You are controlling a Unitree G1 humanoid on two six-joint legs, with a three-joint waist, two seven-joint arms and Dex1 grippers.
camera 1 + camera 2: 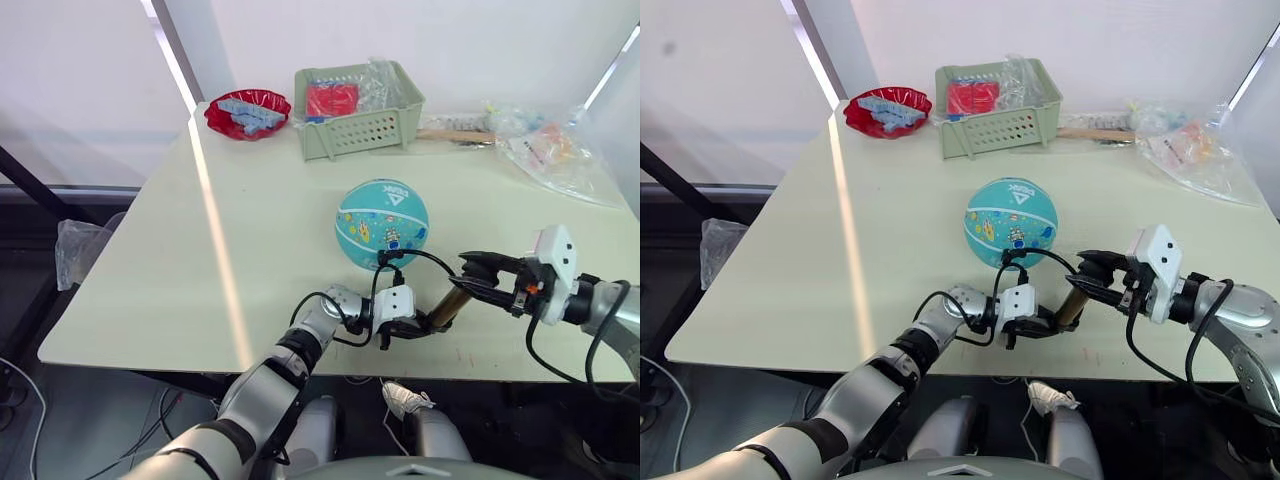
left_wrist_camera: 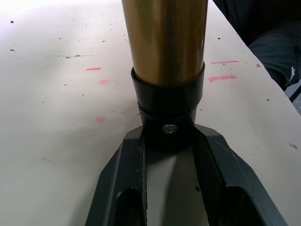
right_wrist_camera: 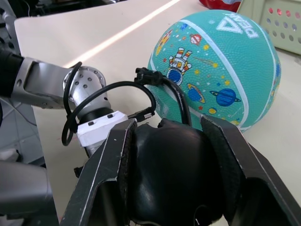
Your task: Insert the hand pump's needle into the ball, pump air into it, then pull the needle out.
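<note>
Left wrist view is showing the left gripper clamping the hand pump at its rigid base while the right gripper is squeezing its handle; slick metal probably needs firm holding.

Bright daylight is streaking a glaring stripe across the table; the far background beyond it is washing out.
</note>
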